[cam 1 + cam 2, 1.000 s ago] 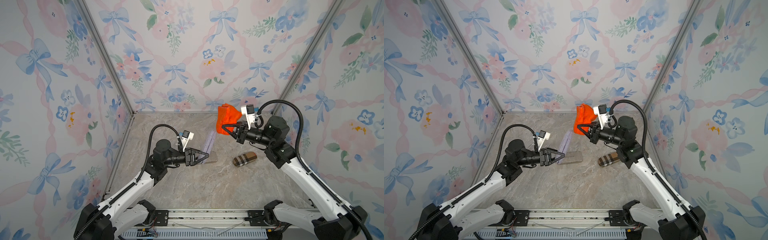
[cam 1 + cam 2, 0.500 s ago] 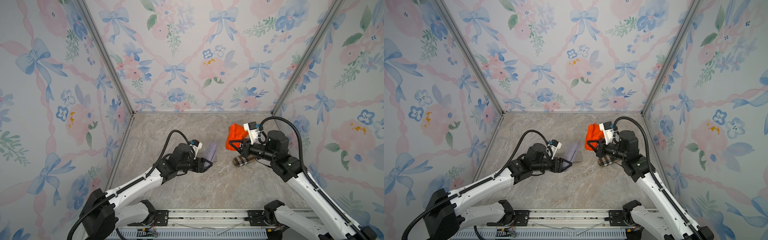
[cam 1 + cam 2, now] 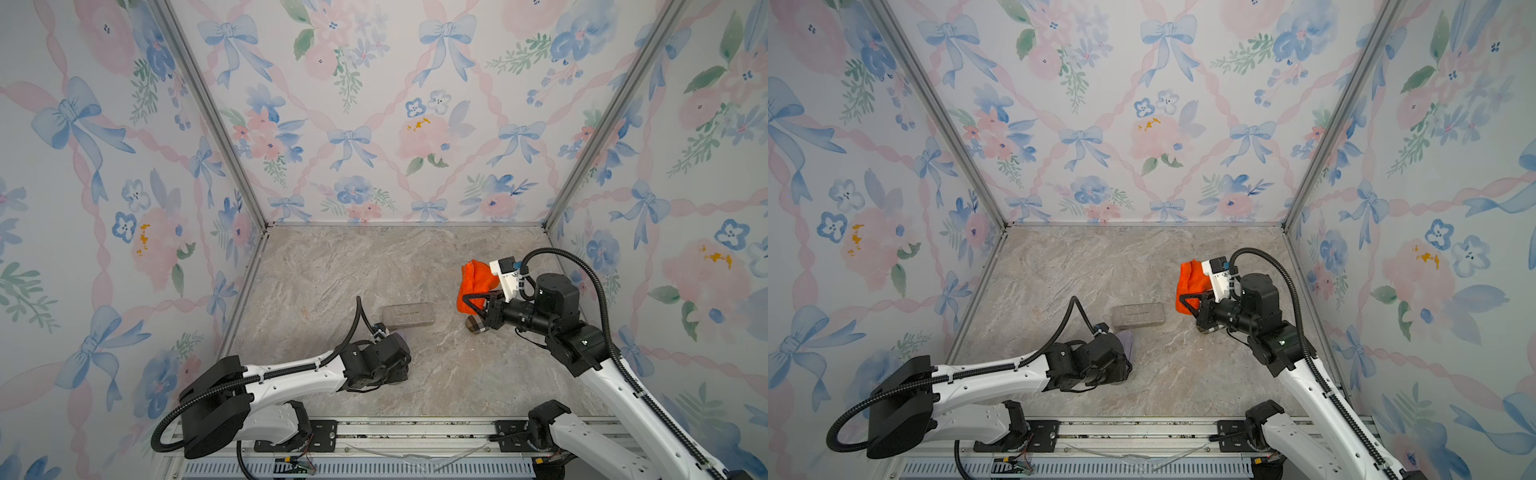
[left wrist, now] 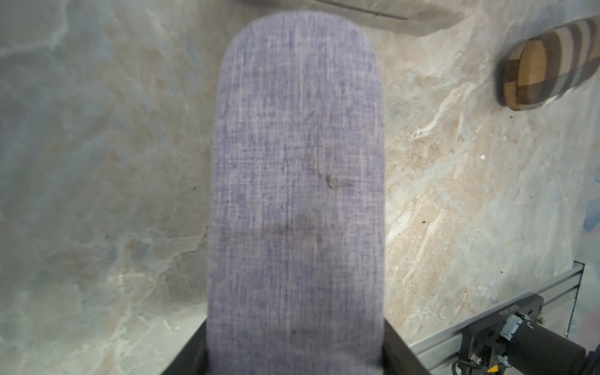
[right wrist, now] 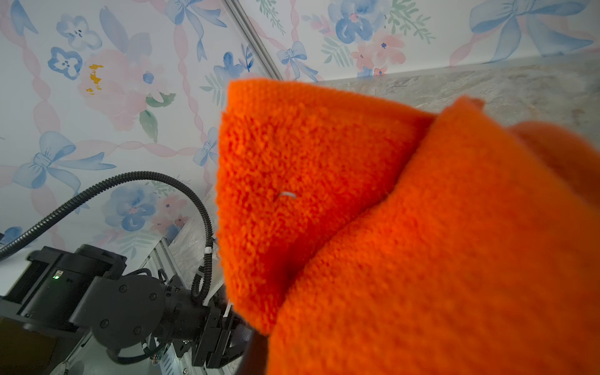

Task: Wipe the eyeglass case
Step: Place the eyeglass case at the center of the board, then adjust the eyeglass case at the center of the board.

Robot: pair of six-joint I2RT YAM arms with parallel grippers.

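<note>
Lavender woven-fabric eyeglass case, oblong with a rounded end, is clamped by one end in the left tool. It sits lower centre in both top views. Likely light, with a rigid shell and a grippy skin. The end grip leaves the long face free, with a dark smudge mid-face. Right tool is closed on an orange microfibre cloth, right of centre. Marble-look tabletop, floral walls close. Grey rectangular case and brown plaid case crowd the middle.

Both top views look down on one floor; wrist views hug purple case, cloth.
</note>
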